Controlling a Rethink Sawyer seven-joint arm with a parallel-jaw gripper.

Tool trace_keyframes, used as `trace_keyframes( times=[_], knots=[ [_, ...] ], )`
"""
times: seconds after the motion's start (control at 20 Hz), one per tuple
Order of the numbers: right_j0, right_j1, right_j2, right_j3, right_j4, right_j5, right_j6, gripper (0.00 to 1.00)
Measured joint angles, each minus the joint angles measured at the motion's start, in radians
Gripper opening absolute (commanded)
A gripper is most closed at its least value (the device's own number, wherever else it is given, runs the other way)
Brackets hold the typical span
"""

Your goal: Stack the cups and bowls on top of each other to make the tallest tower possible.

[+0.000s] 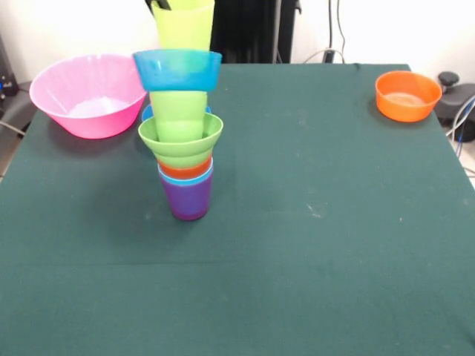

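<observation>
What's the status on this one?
End effector barely visible at top, grip unclear. Tower standing on purple cup. Pink bowl, orange bowl unstacked.

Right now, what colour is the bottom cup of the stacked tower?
Purple plastic cup, clearest in the front view.

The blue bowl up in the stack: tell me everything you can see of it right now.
The blue bowl is a round, glossy, slightly translucent plastic bowl, upright and about level, high in the tower. It rests on a yellow-green cup that stands in the green bowl. Another yellow-green cup rises out of it and runs past the picture's top edge. It touches nothing else that shows.
</observation>
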Motion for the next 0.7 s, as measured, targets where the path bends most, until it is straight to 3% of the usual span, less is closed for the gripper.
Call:
trace_keyframes(
  times=[0.7],
  knots=[
    [-0.003, 0.047, 0.011, -0.001, -0.017, 0.000, 0.000, 0.00]
  ],
)
